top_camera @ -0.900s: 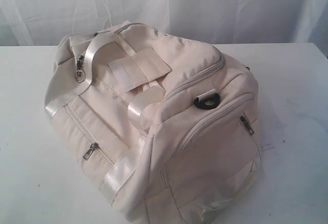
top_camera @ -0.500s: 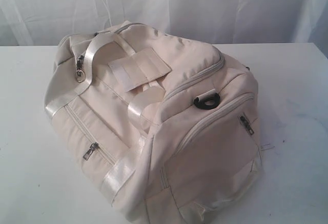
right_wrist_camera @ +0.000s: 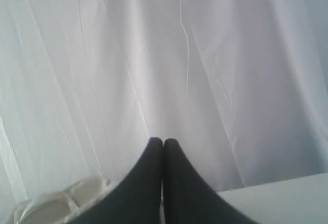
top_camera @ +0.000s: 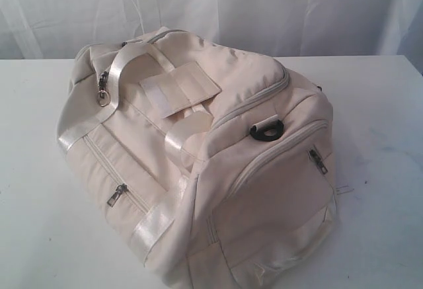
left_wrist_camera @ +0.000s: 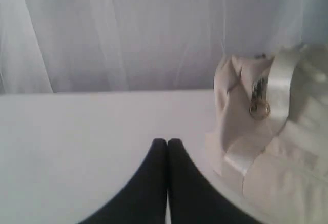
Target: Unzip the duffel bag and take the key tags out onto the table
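My left tool (left_wrist_camera: 167, 141) and right tool (right_wrist_camera: 163, 140) are both pinched together, empty, short of the duffel bag (top_camera: 198, 170), which sits zipped on the worktop (top_camera: 377, 97); key tags unseen. I'd part the left, pinch the ring pull (top_camera: 103, 96) squarely, then drag along the zipper.

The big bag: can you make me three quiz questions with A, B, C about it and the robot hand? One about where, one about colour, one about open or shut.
1. Where is the duffel bag?
A. on the floor
B. on the table
C. on a chair

2. What colour is the duffel bag?
A. cream
B. red
C. black

3. How is the left gripper?
A. wide open
B. half open
C. shut, holding nothing

Answers:
1 B: the exterior view shows the bag lying on the white tabletop.
2 A: its fabric is pale cream all over.
3 C: the left wrist view shows it closed tight, with nothing in between.
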Controlling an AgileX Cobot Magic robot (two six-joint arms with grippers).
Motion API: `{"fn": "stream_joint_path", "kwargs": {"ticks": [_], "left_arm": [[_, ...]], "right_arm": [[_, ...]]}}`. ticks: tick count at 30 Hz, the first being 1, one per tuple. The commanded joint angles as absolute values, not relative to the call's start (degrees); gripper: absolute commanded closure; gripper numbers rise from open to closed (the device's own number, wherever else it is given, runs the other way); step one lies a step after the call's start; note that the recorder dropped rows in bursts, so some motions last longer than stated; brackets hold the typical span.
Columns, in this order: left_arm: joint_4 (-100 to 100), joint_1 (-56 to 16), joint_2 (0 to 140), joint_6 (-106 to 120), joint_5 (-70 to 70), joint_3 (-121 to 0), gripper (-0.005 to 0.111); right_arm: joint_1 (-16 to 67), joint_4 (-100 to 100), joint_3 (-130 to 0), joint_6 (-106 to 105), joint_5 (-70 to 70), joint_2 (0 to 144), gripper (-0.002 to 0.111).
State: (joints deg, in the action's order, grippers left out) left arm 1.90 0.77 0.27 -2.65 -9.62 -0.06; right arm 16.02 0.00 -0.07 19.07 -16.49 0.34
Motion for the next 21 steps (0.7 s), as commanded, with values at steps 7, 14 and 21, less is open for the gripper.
{"fn": "stream_joint_path", "kwargs": {"ticks": [7,14,21], "left_arm": [[6.37,0.99,0.00,12.92,-32.87,0.00,0.106],[27.07,0.99,5.47,16.77,-32.68,-6.79,0.107],[30.10,0.99,23.15,18.56,-8.37,-22.55,0.107]], "right_arm": [[16.12,-1.45,-0.09,35.31,-18.85,0.00,0.108],[16.49,-7.39,-12.68,34.29,2.16,7.55,0.108],[23.75,-0.71,-28.72,19.77,16.21,27.86,0.108]]}}
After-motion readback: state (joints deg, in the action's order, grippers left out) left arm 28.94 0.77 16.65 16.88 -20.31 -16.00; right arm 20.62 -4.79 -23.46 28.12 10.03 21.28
